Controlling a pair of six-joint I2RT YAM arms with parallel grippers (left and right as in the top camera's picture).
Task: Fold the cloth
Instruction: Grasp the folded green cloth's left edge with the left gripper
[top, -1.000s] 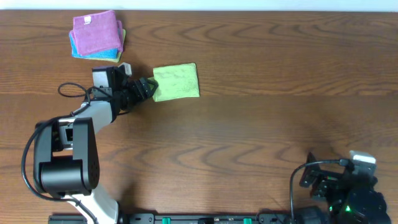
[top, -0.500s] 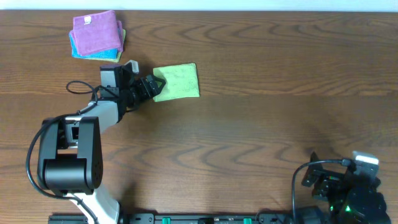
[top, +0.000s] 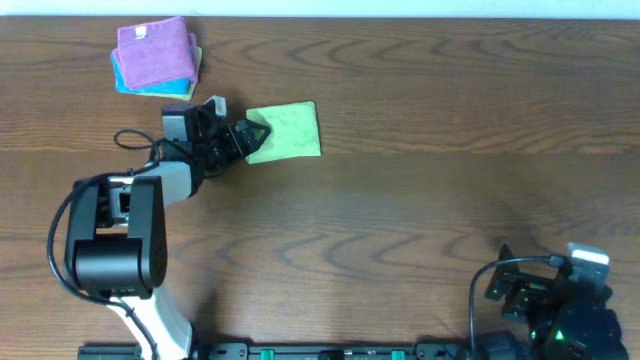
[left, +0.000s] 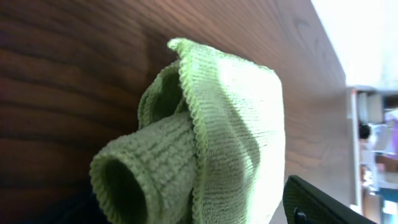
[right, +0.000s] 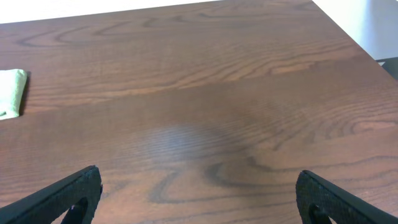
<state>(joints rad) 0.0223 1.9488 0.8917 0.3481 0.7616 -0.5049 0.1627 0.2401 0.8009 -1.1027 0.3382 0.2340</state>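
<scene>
Nearest us, at 5 o'clock on the wooden table (top: 420, 180), the right gripper (right: 198, 182) is held up high by its base. Its 2 fingers (right: 68, 194) are spread wide apart, with nothing but bare wood between them. From there the cloth (right: 9, 93) shows only as a green sliver far off at 10 o'clock. Moving outward, the left arm (top: 120, 225) rises from 7 o'clock and reaches toward 1 o'clock, ending in the left gripper (top: 248, 137) at the cloth's left edge. In the left wrist view we see that edge bunched into a raised, rolled tube right in front of the camera. 1 dark finger (left: 323, 204) sits just beside it at 5 o'clock, but the fingers are open and not pinching the bunched edge. The rest of the lime-green cloth lies flat on the table at about 11 o'clock from the table's middle, extending toward 3 o'clock from the gripper. Farthest away, near the 10 o'clock corner and well apart from the cloth, is a stack of folded cloths (top: 155, 58), purple on top and blue beneath.
</scene>
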